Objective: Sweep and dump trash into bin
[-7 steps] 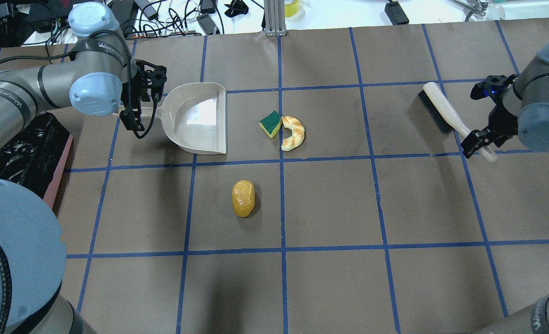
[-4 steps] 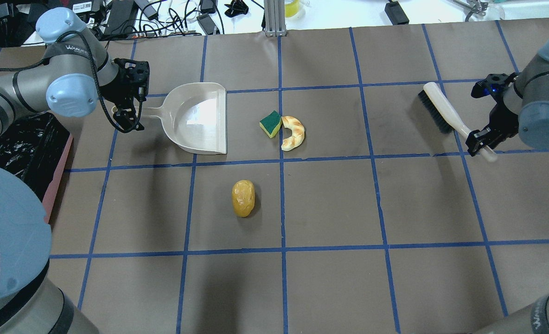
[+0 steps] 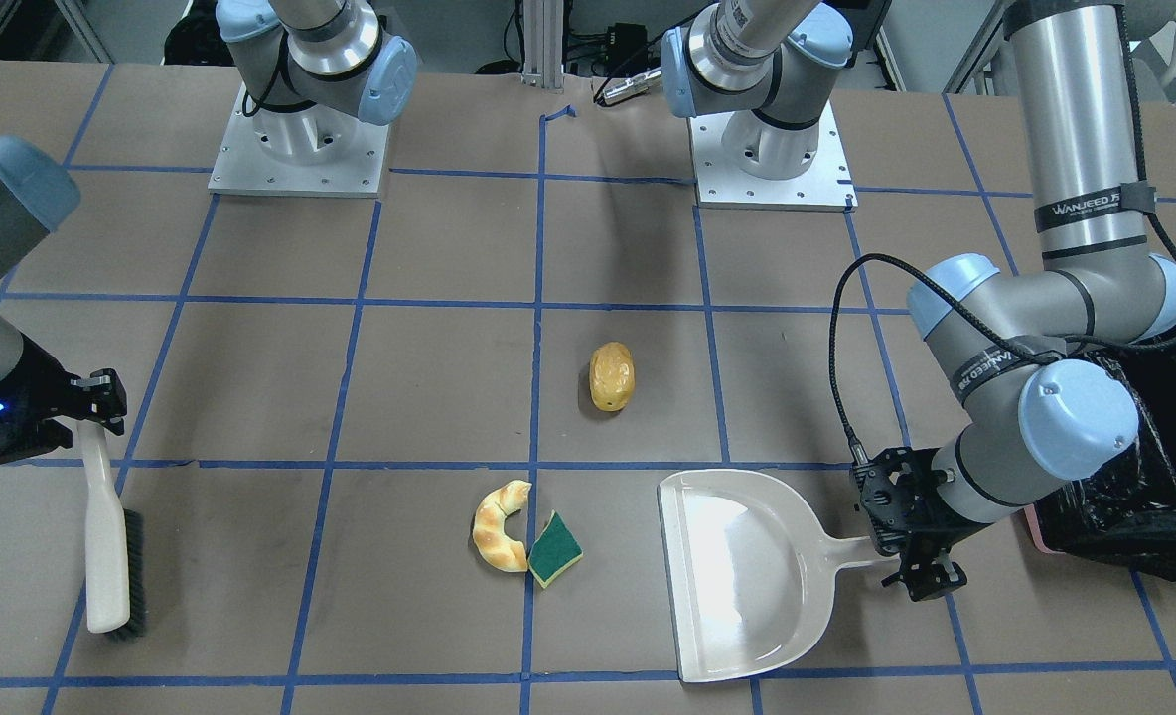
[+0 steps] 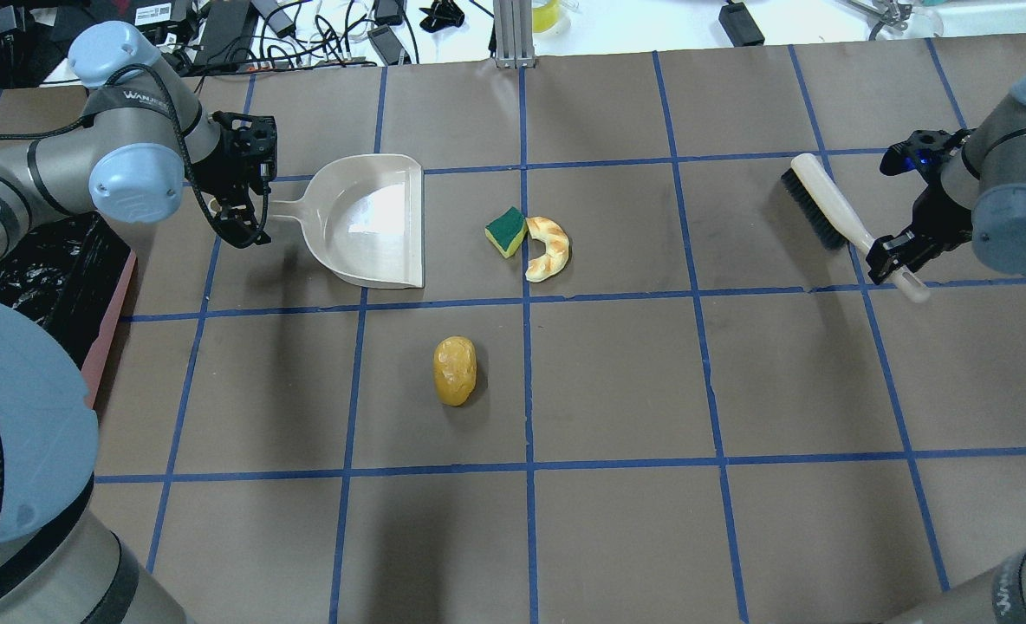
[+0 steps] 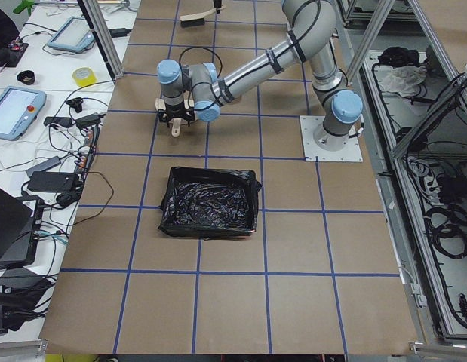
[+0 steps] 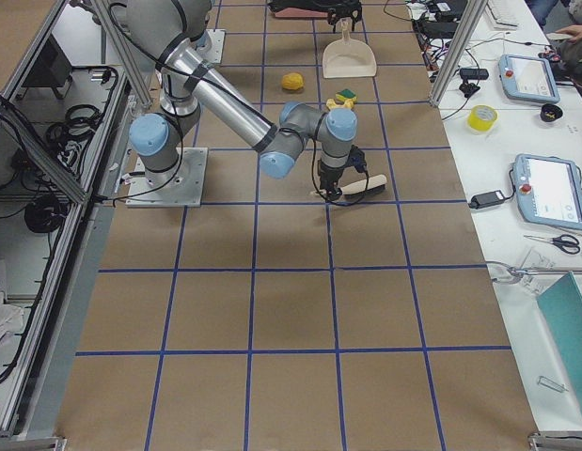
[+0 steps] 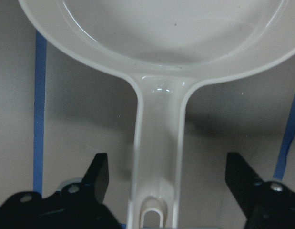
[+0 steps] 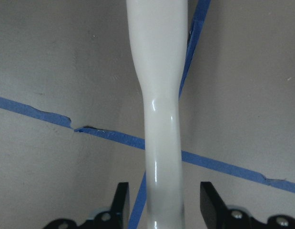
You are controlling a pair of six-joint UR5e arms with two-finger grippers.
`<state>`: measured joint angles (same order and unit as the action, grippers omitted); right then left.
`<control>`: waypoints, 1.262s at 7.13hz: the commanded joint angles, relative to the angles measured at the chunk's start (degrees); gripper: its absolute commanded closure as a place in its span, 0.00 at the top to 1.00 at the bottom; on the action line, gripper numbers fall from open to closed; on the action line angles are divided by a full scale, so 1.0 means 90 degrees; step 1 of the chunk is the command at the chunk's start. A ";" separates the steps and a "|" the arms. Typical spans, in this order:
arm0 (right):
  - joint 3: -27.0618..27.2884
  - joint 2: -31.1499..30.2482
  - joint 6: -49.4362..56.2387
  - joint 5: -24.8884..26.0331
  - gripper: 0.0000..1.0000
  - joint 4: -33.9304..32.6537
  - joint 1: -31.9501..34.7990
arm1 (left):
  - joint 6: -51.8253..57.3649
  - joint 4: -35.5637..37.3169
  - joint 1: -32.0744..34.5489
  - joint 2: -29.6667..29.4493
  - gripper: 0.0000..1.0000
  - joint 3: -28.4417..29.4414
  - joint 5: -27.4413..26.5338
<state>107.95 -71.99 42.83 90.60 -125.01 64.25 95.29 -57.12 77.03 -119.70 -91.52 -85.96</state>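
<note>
Now our left gripper (image 7: 166,167) straddles the dustpan handle (image 7: 159,124), fingers (image 7: 97,174) apart; our right gripper (image 8: 164,191), less widely spread, straddles the brush handle (image 8: 161,71).

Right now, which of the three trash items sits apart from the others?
The yellow-brown lumpy potato-like oval: it lies alone, nearer the robot, while the green-and-yellow sponge wedge and curved tan croissant-like bread piece lie side by side.

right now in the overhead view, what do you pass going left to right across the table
bin → dustpan → potato → sponge → croissant → brush
</note>
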 commanded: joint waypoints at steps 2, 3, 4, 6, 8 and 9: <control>0.0036 0.0001 0.0045 0.0041 0.00 0.0081 0.0000 | 0.0047 0.0048 0.0006 -0.0021 0.19 -0.0017 -0.0009; 0.0017 -0.0009 0.0026 0.0050 0.00 0.0313 0.0000 | 0.0037 0.0058 0.0006 -0.0021 0.00 -0.0026 -0.0009; -0.0003 -0.0076 -0.0032 0.0050 0.00 0.0354 0.0000 | 0.0047 0.0048 0.0006 -0.0021 0.00 -0.0026 -0.0009; -0.0226 -0.0116 -0.1011 -0.0017 0.00 0.0529 0.0078 | 0.0047 0.0048 0.0006 -0.0021 0.00 -0.0036 -0.0009; -0.0276 -0.0165 -0.1827 -0.0047 0.00 0.0725 0.0524 | 0.0231 0.0038 0.0015 -0.0021 0.00 -0.0027 -0.0009; -0.0276 -0.0194 -0.2506 -0.0057 0.00 0.0774 0.0885 | 0.0465 0.0038 0.0025 -0.0021 0.00 -0.0026 0.0000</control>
<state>105.60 -73.45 26.59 90.19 -118.70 68.64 97.45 -56.75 77.17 -119.88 -91.80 -86.03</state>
